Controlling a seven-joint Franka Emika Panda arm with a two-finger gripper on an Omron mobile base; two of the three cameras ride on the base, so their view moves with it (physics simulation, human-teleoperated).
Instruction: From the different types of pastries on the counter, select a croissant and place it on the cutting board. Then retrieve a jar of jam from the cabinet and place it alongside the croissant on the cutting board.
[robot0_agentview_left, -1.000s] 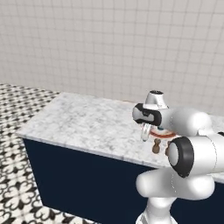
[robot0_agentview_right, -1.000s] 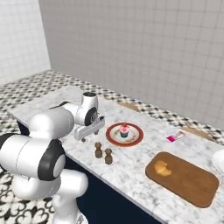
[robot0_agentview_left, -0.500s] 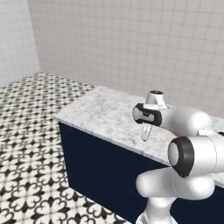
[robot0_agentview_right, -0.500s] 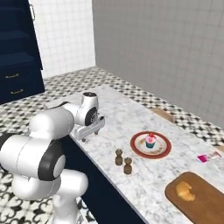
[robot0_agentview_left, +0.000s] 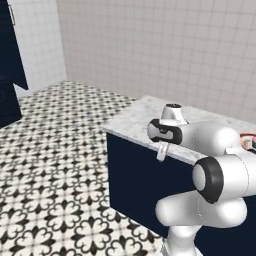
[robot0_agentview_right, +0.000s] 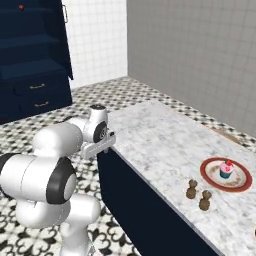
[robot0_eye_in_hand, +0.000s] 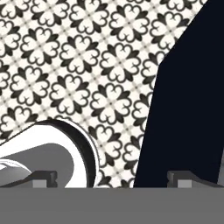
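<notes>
Flat even rendered light, faint shadows, slightly soft, no glare.

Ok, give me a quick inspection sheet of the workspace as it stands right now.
Surface: marbled counter with a dark navy front; its near end is bare.
Job's things: cabinet stands across the floor, shelves open; a tiny red thing on its top shelf may be the jam, too small to tell.
Clutter: cupcake on a red-rimmed plate; two brown shakers in front of it.
Grippers: gripper hangs over the counter's edge, pointing down at the floor; fingers apart, nothing between them.
Cables: nothing seen.
Surroundings: patterned black-and-white floor, tiled walls.
</notes>
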